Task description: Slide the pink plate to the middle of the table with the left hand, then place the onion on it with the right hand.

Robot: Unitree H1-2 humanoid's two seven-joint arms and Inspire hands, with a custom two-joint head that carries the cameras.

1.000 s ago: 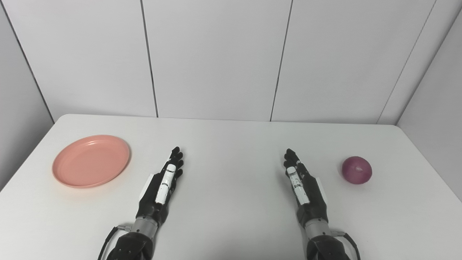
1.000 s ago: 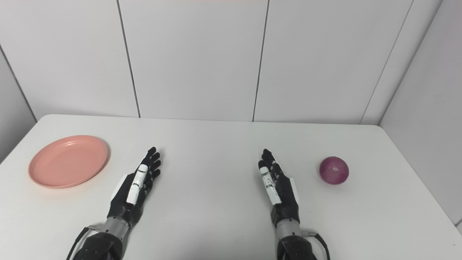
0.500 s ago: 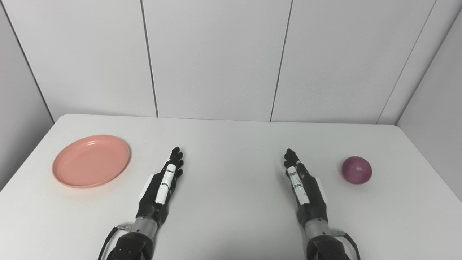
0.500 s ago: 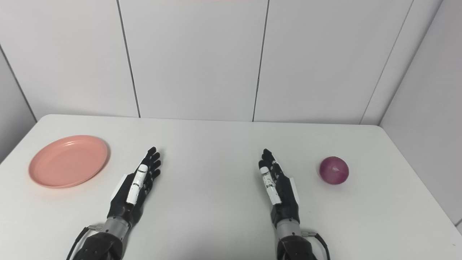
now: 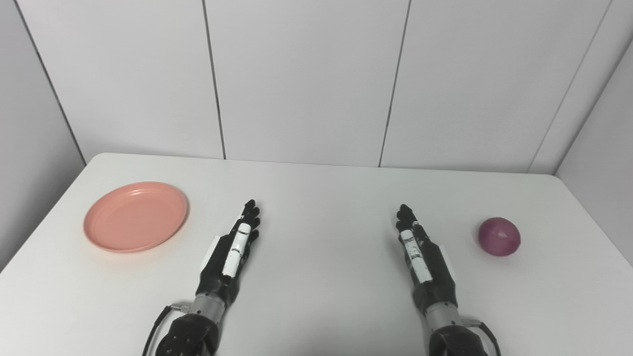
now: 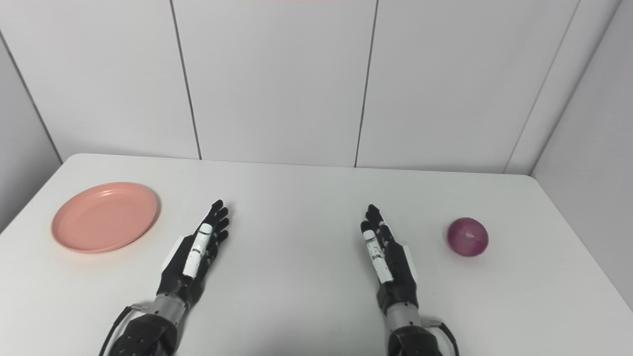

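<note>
Pink and shallow, the plate (image 5: 136, 216) sits at the far left of the white tabletop (image 5: 321, 188), well apart from both of our hands and not yet moved toward the middle. Sliding it is the step in hand, we judge, and to do it well we should bring the left hand (image 5: 231, 252) round to the plate's outer left rim, lay the fingers flat against or just over that rim, and push or drag it steadily rightward. A light downward pressure should keep it from tipping or skating away. The raised rim gives something to hook, and the smooth tabletop should let it glide easily, so a slow stroke is safer than a quick shove.

The onion (image 5: 499, 236), round and purple, lies at the far right, apart from the right hand (image 5: 424, 257) and untouched. Being round, it may roll if nudged, so for now we should keep the right hand away from it.

Both hands rest near the front of the tabletop, one each side of the bare middle, turned edge-on with thumbs uppermost and palms facing each other. The fingers of both are stretched straight forward, open, and hold nothing.
</note>
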